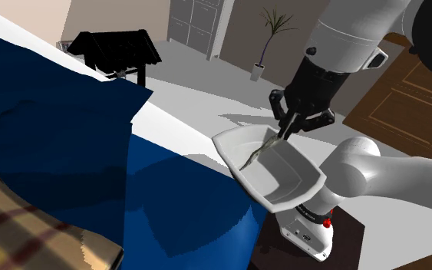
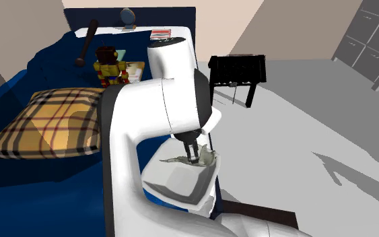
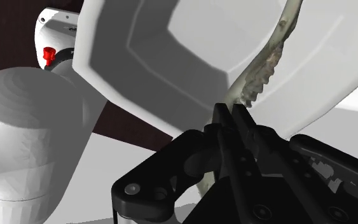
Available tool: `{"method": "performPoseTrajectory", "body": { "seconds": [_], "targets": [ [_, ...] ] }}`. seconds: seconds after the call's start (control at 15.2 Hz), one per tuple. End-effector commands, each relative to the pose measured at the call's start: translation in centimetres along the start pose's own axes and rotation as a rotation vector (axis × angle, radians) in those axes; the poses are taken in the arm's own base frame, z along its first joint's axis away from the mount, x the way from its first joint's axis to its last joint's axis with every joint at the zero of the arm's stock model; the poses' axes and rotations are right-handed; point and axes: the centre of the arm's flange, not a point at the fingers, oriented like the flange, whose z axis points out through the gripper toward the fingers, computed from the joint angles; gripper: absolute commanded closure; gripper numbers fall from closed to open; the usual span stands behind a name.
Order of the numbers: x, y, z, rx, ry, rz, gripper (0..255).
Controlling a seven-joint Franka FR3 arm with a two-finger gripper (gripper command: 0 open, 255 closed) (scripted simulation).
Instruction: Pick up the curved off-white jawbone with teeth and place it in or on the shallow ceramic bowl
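Just beside the white bowl [image 1: 298,195], the arm's own white link [image 1: 360,172] crowds its rim. Over the bowl the gripper [image 1: 285,135] pinches one end of the pale jawbone [image 1: 258,153], its fingers nearly together. The bone slants down into the bowl's hollow, its free tip perhaps touching. Beyond the bowl lie a blue bedcover [image 1: 68,153], a plaid pillow [image 2: 46,124] and a black side table [image 1: 118,47].

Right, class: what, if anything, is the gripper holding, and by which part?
The gripper is shut on the toothed jawbone, clasping it near one end, beside the teeth, over the white bowl.
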Motion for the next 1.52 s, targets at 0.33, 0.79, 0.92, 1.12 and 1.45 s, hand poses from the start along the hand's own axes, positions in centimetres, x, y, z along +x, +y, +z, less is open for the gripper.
{"method": "performPoseTrajectory", "body": {
  "seconds": [0.33, 0.79, 0.92, 1.12, 1.45],
  "targets": [
    [-0.1, 0.0, 0.2, 0.001, -0.003, -0.003, 255],
    [-0.1, 0.0, -1.2, 0.001, -0.003, -0.003, 0],
    [-0.1, 0.0, -3.8, 0.001, -0.003, -0.003, 0],
    [-0.1, 0.0, -4.8, 0.001, -0.003, -0.003, 0],
    [-0.1, 0.0, -4.8, 0.001, -0.003, -0.003, 0]
  ]
}}
